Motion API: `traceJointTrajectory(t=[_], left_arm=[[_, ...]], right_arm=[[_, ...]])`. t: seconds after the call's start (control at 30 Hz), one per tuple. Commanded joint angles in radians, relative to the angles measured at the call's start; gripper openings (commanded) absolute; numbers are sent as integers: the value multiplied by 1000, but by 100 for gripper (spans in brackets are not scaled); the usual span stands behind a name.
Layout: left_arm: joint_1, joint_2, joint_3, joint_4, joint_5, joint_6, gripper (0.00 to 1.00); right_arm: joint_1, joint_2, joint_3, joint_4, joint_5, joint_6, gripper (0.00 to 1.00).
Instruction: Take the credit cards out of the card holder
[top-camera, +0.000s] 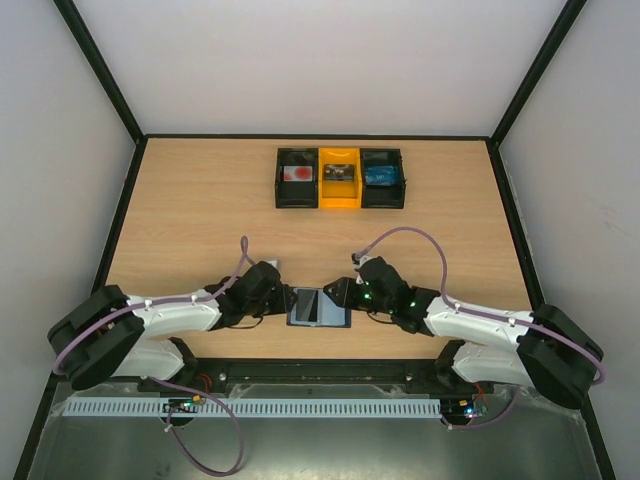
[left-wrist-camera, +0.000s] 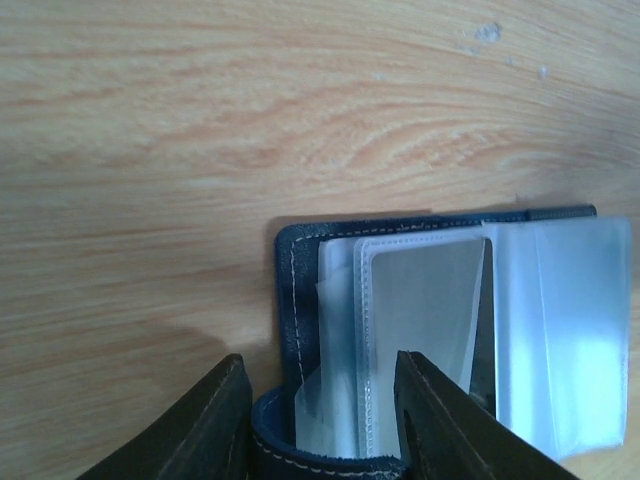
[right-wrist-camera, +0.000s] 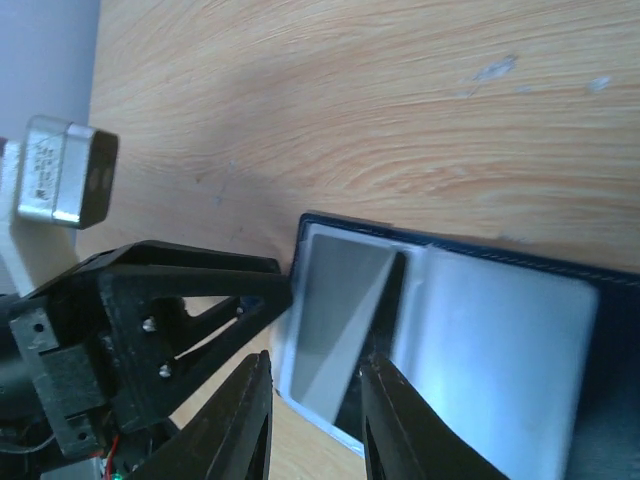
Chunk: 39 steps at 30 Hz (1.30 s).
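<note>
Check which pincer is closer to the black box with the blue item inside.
Right. The right pincer is above the middle of the card holder, the black box almost straight beyond it; the left pincer is at the holder's left edge, farther off.

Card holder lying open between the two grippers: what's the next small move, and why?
Probably close the left gripper on the edge of the clear sleeve sitting between its open fingers. The card holder lies open on the table, and the left gripper straddles its edge, so it could be steadied.
</note>
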Motion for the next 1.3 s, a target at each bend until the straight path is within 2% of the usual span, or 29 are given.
traceJointTrajectory(t=[0.0, 0.2, 0.33, 0.53, 0.67, 0.87, 1.0, 1.17, 1.27], left_arm=[[-12, -22, -42, 69, 57, -60, 39], [-12, -73, -31, -10, 11, -83, 38], [-13, -126, -15, -57, -1, -96, 45], [-15, -178, 2, -29, 53, -103, 54], [-20, -168, 18, 11, 89, -88, 56], [-20, -92, 27, 92, 149, -70, 42], [-21, -56, 20, 104, 129, -60, 31], [-20, -13, 17, 97, 107, -40, 13], [-20, 9, 12, 93, 95, -36, 7]], right_arm=[[63, 26, -16, 101, 57, 52, 26], [120, 121, -15, 153, 55, 65, 26], [132, 140, -29, 168, 75, 64, 25], [132, 168, -70, 228, 71, 76, 23], [132, 195, -84, 267, 51, 82, 22], [134, 247, -89, 303, 31, 83, 20], [134, 263, -100, 314, 36, 83, 20], [134, 260, -113, 314, 50, 87, 20], [135, 250, -115, 309, 56, 88, 19]])
